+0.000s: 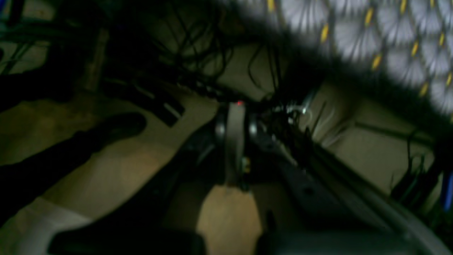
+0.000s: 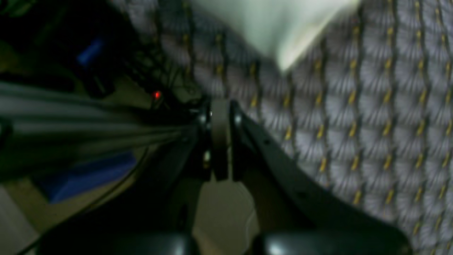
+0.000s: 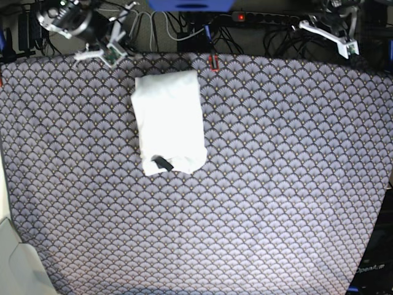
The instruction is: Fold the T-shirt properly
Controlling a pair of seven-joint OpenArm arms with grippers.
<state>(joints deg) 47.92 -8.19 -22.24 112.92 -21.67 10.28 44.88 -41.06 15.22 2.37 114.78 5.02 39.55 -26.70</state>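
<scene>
White cloth sits folded on the patterned table cover: from the base view, the T-shirt point(image 3: 169, 121) lies as a neat upright rectangle, plain side up, with a small dark tag point(image 3: 163, 163) showing near its lower edge. It rests on the far half of the table cover point(image 3: 276, 184), just left of centre, a grey-purple fan print with small yellow marks, flat and touching nothing else. Both arms are pulled back beyond the cover's far edge. The right claw point(image 3: 110, 52) hangs at the far left corner, just above and left of the shirt's top edge but clear of it. The left claw point(image 3: 347, 44) is at the far right corner, well apart from the shirt. A power strip with a red light point(image 3: 270, 17) runs behind the cover among dark cables.

From the left wrist view, everything is dim and blurred. The left claw point(image 1: 234, 141) has its jaws pressed together with nothing between them. A corner of the cover shows upper right; floor and cables lie below.

From the right wrist view, also blurred, the right claw point(image 2: 219, 141) is likewise closed and empty. The cover fills the right side, and a corner of the shirt point(image 2: 276, 24) shows pale at the top, apart from the claw.
</scene>
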